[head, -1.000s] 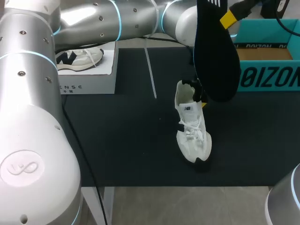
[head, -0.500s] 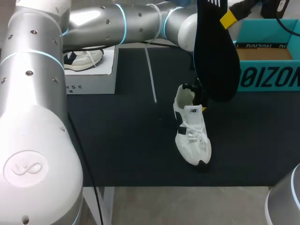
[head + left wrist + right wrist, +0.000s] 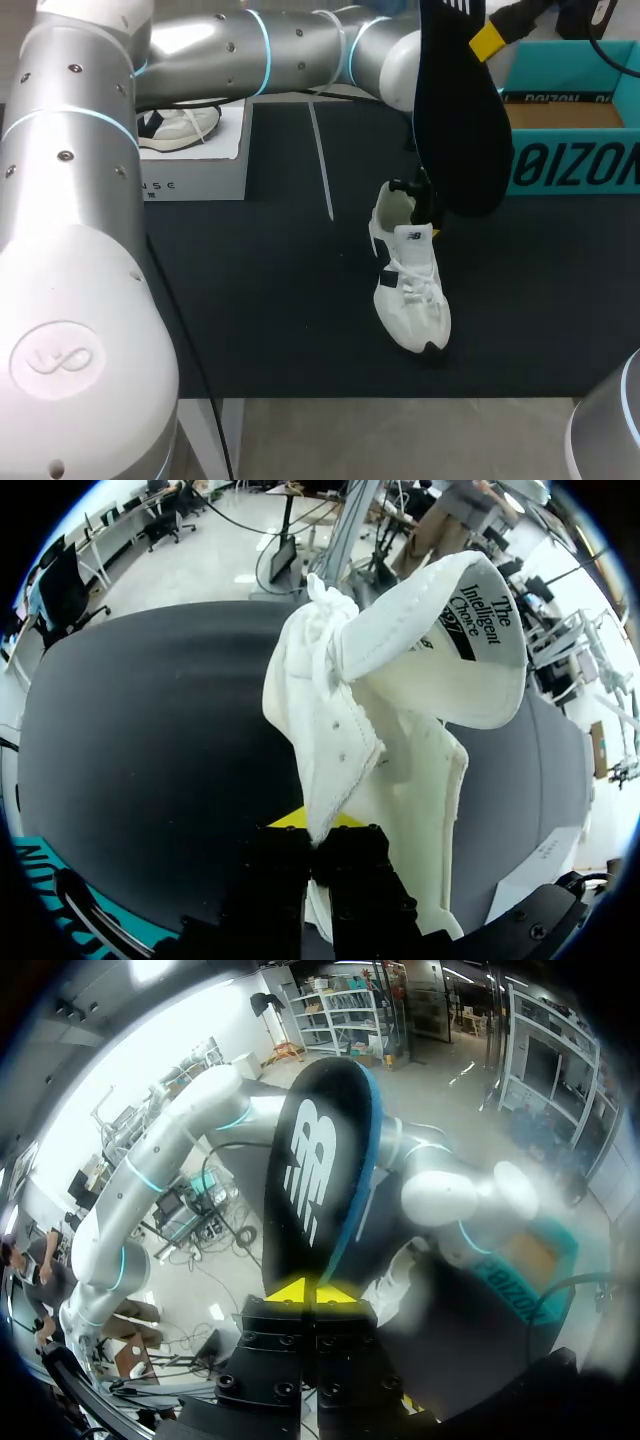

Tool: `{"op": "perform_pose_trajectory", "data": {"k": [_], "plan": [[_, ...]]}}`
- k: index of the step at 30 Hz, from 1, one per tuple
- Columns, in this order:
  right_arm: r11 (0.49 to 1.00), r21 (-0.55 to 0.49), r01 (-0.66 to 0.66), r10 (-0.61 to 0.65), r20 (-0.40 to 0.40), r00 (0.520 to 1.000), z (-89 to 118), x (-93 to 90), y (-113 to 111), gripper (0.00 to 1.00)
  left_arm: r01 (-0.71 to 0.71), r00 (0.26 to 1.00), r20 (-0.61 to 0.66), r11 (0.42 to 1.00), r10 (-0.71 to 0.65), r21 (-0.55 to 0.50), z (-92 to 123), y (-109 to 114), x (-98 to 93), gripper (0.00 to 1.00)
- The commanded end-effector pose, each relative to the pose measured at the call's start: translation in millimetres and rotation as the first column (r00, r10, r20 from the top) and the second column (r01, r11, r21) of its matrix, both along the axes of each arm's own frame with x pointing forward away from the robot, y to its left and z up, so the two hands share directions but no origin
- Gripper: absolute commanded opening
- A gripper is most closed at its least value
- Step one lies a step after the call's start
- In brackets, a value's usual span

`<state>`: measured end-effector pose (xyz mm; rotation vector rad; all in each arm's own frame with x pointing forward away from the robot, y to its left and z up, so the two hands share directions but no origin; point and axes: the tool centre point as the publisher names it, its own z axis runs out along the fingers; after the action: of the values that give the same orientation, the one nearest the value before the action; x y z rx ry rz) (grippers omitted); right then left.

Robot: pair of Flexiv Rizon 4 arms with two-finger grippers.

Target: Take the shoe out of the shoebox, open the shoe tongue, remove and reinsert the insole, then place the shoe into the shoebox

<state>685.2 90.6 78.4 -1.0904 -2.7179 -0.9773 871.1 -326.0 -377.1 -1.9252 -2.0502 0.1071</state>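
The left arm (image 3: 70, 200) is a chain of fat silver-grey metal cylinders, joined by thin glowing pale-blue rings (image 3: 262, 45) and dotted with small dark round screws (image 3: 62, 155); its nearest housing bears an embossed looped emblem (image 3: 55, 358). The right arm (image 3: 610, 432) shows a rounded grey shell with the same blue ring. Both jaws are blocky black with yellow tips (image 3: 292, 1290).

A robot lab; silver arms (image 3: 80, 250) over a black table (image 3: 260, 310).
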Motion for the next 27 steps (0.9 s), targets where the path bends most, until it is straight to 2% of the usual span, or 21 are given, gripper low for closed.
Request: {"op": "perform_pose_trajectory", "data": {"k": [1, 7, 10, 14, 16, 20, 27], "plan": [[1.000, -0.003, 0.000, 0.000, -0.003, 1.000, 1, 1.3, 1, 0.00, 0.001, 1.000, 0.001, 1.000, -0.001, 0.000, 0, 0, -0.2, 1.00], [1.000, -0.003, 0.000, 0.000, -0.003, 1.000, 1, 1.3, 1, 0.00, -0.010, 1.000, -0.015, 1.000, 0.009, -0.024, 8, 0, 3.7, 1.00], [1.000, -0.003, 0.000, 0.000, -0.003, 1.000, 1, 1.3, 1, 0.00, -0.035, 0.999, -0.014, 0.994, 0.034, -0.101, 20, 3, 5.4, 1.00], [1.000, -0.003, 0.000, 0.000, -0.003, 1.000, 1, 1.3, 1, 0.00, -0.130, 0.989, 0.022, 0.942, 0.144, -0.310, 49, 11, 16.1, 1.00], [1.000, -0.003, 0.000, 0.000, -0.003, 1.000, 1, 1.3, 1, 0.00, -0.168, 0.981, 0.021, 0.897, 0.194, -0.409, 62, 18, 21.1, 1.00], [1.000, -0.003, 0.000, 0.000, -0.003, 1.000, 1, 1.3, 1, 0.00, -0.229, 0.953, 0.016, 0.756, 0.302, -0.613, 87, 41, 29.0, 1.00], [1.000, -0.003, 0.000, 0.000, -0.003, 1.000, 1, 1.3, 1, 0.00, -0.259, 0.917, -0.062, 0.469, 0.393, -0.844, 117, 72, 18.8, 1.00]]}}
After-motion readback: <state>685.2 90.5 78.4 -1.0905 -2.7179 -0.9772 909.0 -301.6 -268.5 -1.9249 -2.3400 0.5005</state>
